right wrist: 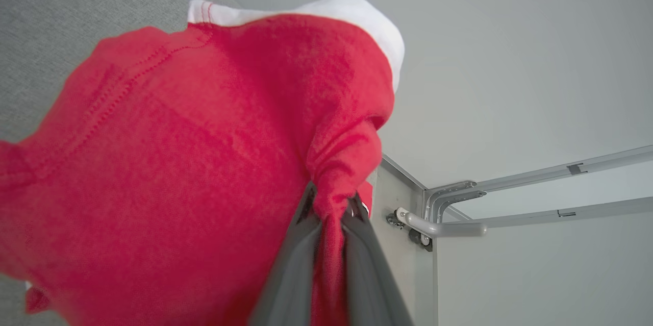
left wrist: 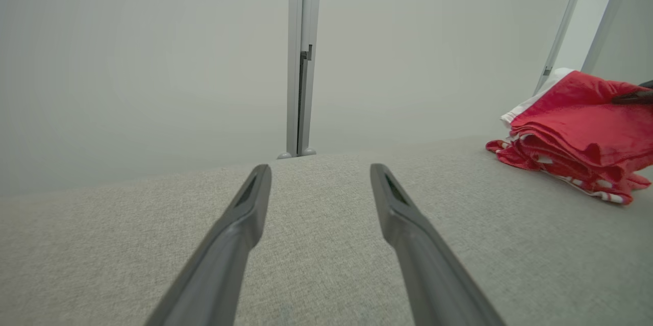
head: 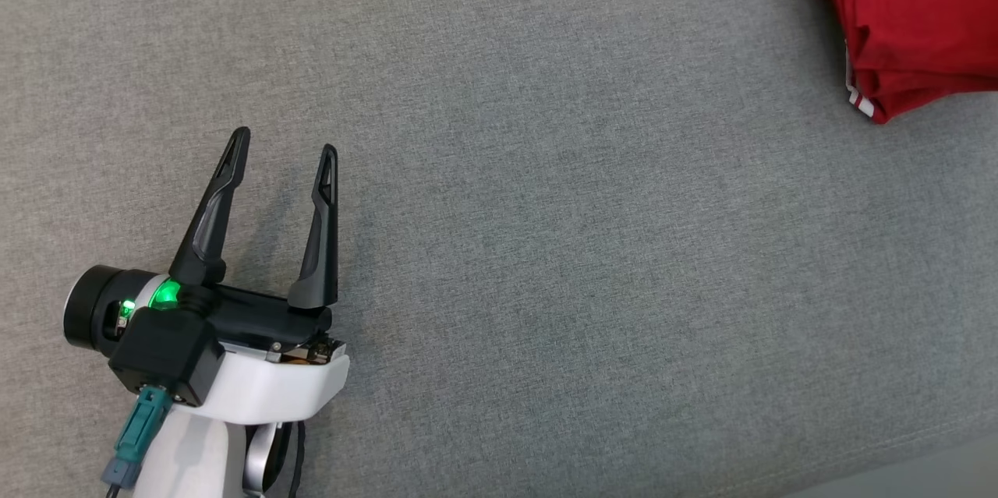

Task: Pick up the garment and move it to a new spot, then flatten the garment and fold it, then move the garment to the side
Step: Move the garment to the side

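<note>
Red with white trim, the garment (head: 912, 15) is seen bunched in folds at the far right of the grey surface (head: 546, 249), clamped by the right gripper (right wrist: 332, 202); the left gripper (head: 285, 140) is held over that surface, fingers apart.

Bright, even light; soft shadows.

text on the garment (right wrist: 178, 163): none that can be read
text on the left gripper (head: 285, 140): none that can be read
text on the grey cloth surface (head: 546, 264): none that can be read
</note>
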Tool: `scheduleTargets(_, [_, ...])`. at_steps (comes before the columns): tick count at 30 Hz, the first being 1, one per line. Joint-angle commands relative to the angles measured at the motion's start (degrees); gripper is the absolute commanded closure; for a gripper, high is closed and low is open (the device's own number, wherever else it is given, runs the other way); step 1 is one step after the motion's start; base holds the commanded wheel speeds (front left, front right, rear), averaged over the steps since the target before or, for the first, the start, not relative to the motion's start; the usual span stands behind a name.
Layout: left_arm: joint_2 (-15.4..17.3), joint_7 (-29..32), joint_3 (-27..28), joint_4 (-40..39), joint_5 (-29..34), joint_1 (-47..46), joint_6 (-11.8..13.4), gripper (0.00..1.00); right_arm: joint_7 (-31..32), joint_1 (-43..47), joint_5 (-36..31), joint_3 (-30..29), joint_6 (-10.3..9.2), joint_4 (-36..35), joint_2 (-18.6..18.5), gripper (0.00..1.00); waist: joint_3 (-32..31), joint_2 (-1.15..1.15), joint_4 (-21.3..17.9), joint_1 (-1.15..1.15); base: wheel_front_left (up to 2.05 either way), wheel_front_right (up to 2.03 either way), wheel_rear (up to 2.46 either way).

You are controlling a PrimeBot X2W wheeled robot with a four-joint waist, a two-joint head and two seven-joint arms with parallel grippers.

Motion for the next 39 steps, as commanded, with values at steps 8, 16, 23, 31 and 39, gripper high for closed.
scheduleTargets(8, [0.6, 0.0, -0.2, -2.1, 0.4, 0.7, 0.5, 0.0, -1.3, -4.4, -0.5, 4.2, -0.03, 2.8, -0.7, 1.0, 0.7, 0.0, -0.4, 0.0, 0.0, 0.0, 0.0])
scheduleTargets(16, [0.8, 0.0, 0.3, -2.0, 0.1, 0.9, 1.1, 0.0, -1.2, -5.8, 0.6, 5.7, -0.03, 6.8, 0.5, 1.0, 1.4, 0.0, -0.3, 0.0, 0.0, 0.0, 0.0])
scheduleTargets(23, [0.8, 0.0, 1.3, -1.5, -0.7, 1.4, 1.4, 0.0, -3.2, -6.0, 1.8, 5.6, -0.03, 9.7, 1.8, 0.0, 0.0, 0.0, 0.2, 0.0, 0.0, 0.0, 0.0])
scheduleTargets(31, [0.4, 0.0, 3.5, 0.5, -3.1, 4.1, 2.4, 0.0, -10.0, -3.4, 5.6, 1.8, -0.03, 8.9, 4.9, 0.0, -7.6, 0.0, 2.6, 0.0, 0.0, 0.0, 0.0])
scheduleTargets(39, [0.1, 0.0, 6.8, 2.5, -6.0, 9.0, 3.1, 0.0, -11.2, 5.4, 5.3, -10.6, -0.03, 1.6, 8.0, 0.0, -16.6, 0.0, 4.6, 0.0, 0.0, 0.0, 0.0])
